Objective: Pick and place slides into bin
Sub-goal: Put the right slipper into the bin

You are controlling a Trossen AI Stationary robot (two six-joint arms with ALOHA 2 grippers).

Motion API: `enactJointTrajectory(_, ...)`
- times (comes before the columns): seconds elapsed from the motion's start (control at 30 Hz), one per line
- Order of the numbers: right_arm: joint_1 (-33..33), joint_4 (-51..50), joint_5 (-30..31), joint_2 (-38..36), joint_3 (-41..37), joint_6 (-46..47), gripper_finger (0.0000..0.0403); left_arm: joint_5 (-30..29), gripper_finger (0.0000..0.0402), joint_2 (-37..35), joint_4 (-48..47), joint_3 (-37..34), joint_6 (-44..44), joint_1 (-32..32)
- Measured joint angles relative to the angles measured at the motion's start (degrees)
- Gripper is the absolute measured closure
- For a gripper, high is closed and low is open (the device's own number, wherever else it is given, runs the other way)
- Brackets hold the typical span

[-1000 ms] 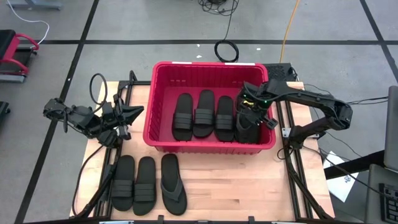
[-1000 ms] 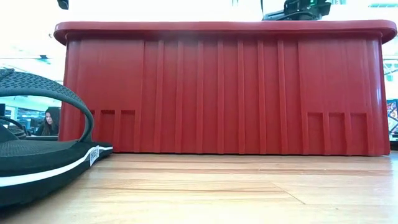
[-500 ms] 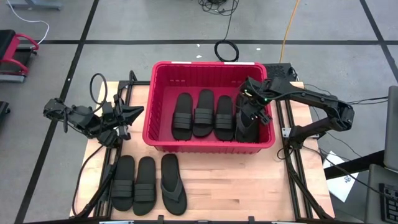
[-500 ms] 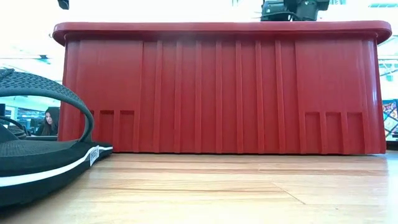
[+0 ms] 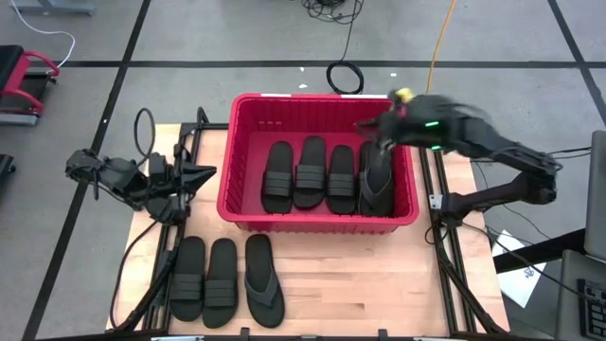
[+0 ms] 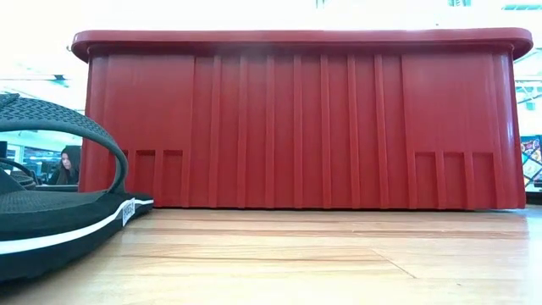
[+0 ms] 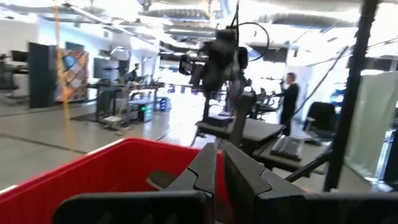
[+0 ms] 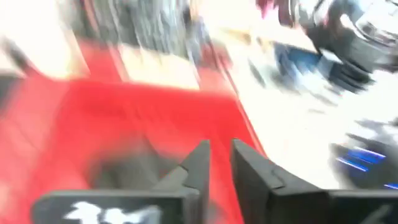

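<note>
The red bin (image 5: pixel 246 152) stands mid-table, and its near wall (image 6: pixel 296 119) fills the low view. Inside it lie several black slides side by side, soles down: three with band straps (image 5: pixel 310 172) and a flip-flop (image 5: pixel 376 180) by the right wall. Three more slides (image 5: pixel 222 281) lie on the table near its front left, one of them the flip-flop (image 6: pixel 51 212) close to the low camera. My right gripper (image 5: pixel 376 126) hovers above the bin's far right part, blurred, its fingers (image 8: pixel 199 165) a narrow gap apart with nothing between them. My left gripper (image 5: pixel 204 172) waits shut left of the bin.
Black rail frames run along both table sides (image 5: pixel 440 237). A cable coil (image 5: pixel 345 76) lies on the floor beyond the bin. Bare wood (image 5: pixel 360 275) stretches in front of the bin. A person (image 6: pixel 64 165) sits far behind the table.
My right gripper has risen fast out of the bin's right end, toward the far edge, tipping from pointing down to nearly level. The flip-flop it was on now lies flat on the bin floor by the right wall, free of the gripper.
</note>
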Motion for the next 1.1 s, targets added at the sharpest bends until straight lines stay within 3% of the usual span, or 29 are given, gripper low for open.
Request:
enactJointTrajectory(0.1, 2.2, 11.5, -11.3, -3.8, 0.5, 14.6, 0.0393, 2.7, 0.0376, 0.0, 0.0, 0.9, 0.1, 0.0)
enactJointTrajectory(0.17, 5.1, 13.9, -15.9, -5.8, -0.8, 19.7, 0.0397, 4.9, 0.0376, 0.0, 0.0, 1.2, 0.2, 0.0)
enactJointTrajectory(0.3, 13.6, 10.9, -16.4, -9.6, -8.2, 19.7, 0.04, 8.9, 0.0376, 0.0, -0.6, 1.2, 1.2, 0.0)
enactJointTrajectory(0.4, 19.4, 14.2, -5.2, -12.8, -18.6, 26.0, 0.0401, 11.8, 0.0376, 0.0, -1.1, 1.2, 1.6, 0.0)
enactJointTrajectory(0.5, 25.8, 25.2, 6.7, -17.1, -28.8, 29.7, 0.0402, 14.5, 0.0376, 0.0, -1.7, 1.2, 0.8, 0.0)
enactJointTrajectory(0.7, 36.3, 41.7, 24.7, -23.4, -42.2, 28.5, 0.0403, 26.2, 0.0376, 0.7, -10.0, 1.2, -2.2, 0.0)
enactJointTrajectory(0.9, 39.7, 46.1, 28.6, -27.4, -44.6, 23.6, 0.0403, 34.8, 0.0376, 10.7, -17.4, 5.9, -12.1, -1.9)
enactJointTrajectory(1.1, 39.9, 46.0, 28.3, -30.3, -44.6, 20.5, 0.0403, 38.4, 0.0376, 25.3, -25.0, 15.3, -16.9, -8.0)
